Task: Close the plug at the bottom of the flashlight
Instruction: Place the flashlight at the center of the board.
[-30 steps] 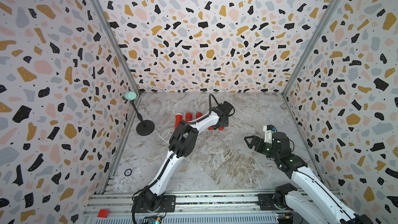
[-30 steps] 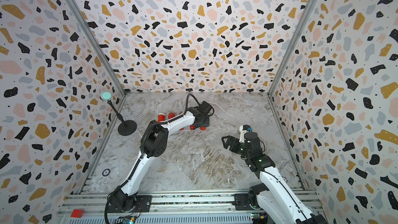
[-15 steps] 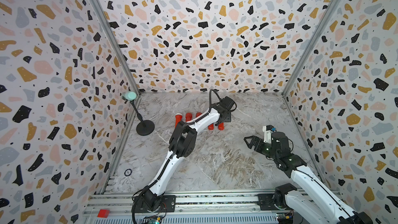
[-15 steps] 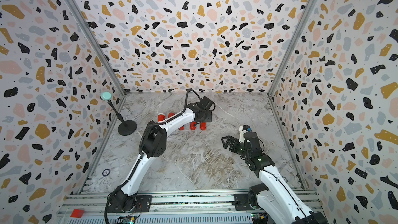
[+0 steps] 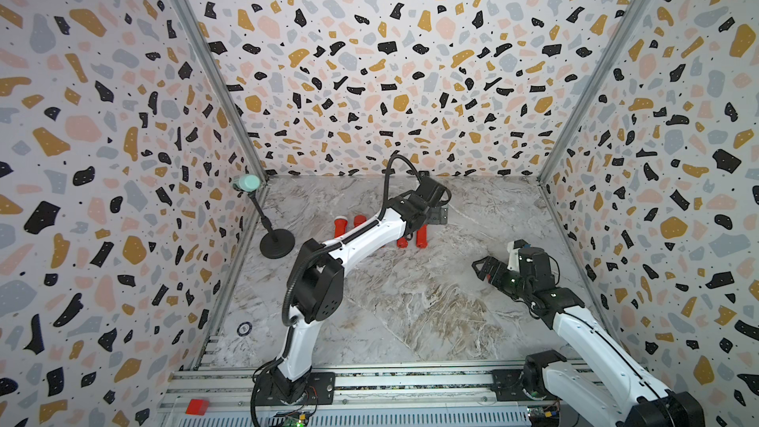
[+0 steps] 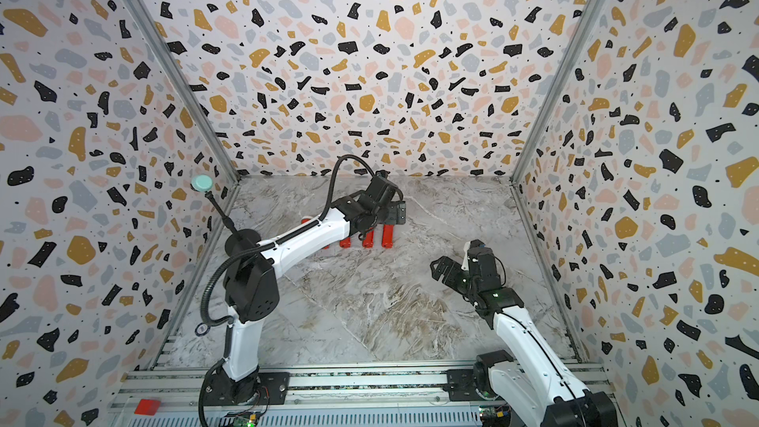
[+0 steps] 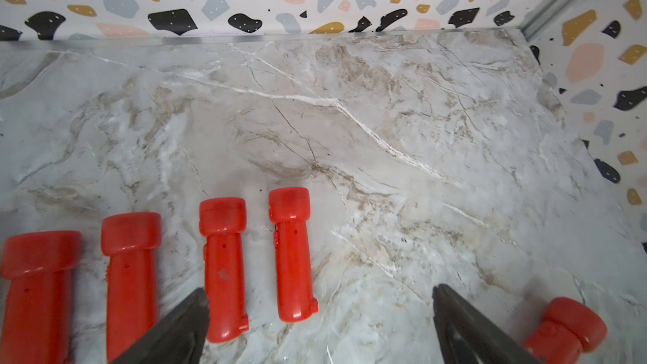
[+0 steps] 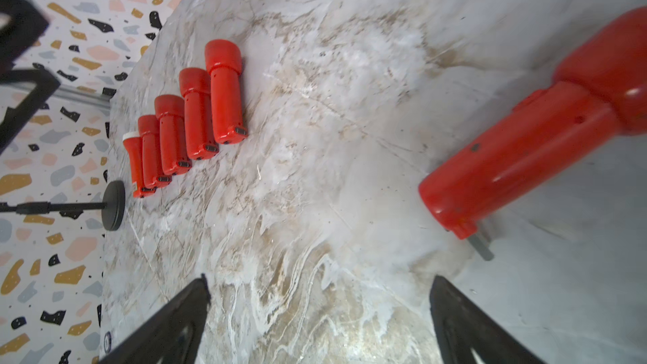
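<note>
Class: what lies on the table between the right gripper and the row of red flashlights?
Nothing: only bare table lies between the right gripper and the row of flashlights, as both top views show.

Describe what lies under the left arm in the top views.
Red flashlights lie in a row on the table; ends show either side of the arm. The arm covers the row's middle, so the count is hidden.
</note>
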